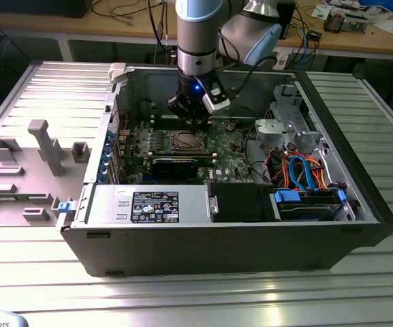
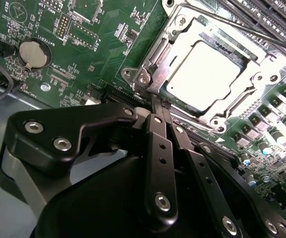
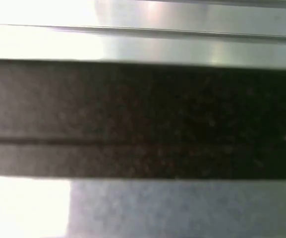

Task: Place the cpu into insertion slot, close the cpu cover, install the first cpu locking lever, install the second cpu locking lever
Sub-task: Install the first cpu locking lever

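The gripper [image 2: 157, 101] is hovering with its fingers pressed together, holding nothing, at the edge of the insertion slot [image 2: 155, 57]. The cpu [image 2: 202, 74] is lying in it, framed by the cpu cover [image 2: 242, 96], on the green board [image 2: 98, 44].

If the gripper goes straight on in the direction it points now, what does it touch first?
Probably the rim of the cpu cover, at the socket edge nearest the gripper. The fingertips point down at that corner, where the cover lies closed over the cpu. The remaining gap is hard to judge.
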Robot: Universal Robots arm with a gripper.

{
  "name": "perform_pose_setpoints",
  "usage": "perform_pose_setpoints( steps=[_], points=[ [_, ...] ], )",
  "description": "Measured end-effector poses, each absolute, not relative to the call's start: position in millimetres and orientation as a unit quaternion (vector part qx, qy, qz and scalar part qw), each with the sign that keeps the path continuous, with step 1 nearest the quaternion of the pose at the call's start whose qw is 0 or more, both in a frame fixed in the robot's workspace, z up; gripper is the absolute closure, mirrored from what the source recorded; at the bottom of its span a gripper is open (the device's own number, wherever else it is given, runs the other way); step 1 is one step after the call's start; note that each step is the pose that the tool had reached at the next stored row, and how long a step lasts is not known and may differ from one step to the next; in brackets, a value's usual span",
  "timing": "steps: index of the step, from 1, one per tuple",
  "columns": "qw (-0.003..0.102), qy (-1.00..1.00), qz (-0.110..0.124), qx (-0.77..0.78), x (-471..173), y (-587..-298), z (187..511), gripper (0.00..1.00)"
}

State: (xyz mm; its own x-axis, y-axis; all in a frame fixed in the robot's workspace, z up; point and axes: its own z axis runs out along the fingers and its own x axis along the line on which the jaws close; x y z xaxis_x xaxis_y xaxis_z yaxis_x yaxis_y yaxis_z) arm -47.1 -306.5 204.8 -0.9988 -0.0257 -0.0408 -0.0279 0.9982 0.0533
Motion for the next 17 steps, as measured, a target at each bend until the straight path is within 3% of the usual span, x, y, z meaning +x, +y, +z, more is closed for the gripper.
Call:
perform_pose_setpoints(
  steps=[5, 7, 9, 17],
  points=[
    [0.02, 0.999, 0.026, -0.013, -46.3, -306.1, 207.8, 0.89],
    [0.02, 1.0, 0.014, -0.014, -46.4, -306.1, 204.1, 0.89],
    [0.021, 0.999, 0.034, -0.013, -46.2, -305.9, 201.5, 0.89],
    [0.02, 0.999, 0.046, -0.013, -46.3, -306.1, 209.4, 0.89]
  ],
)
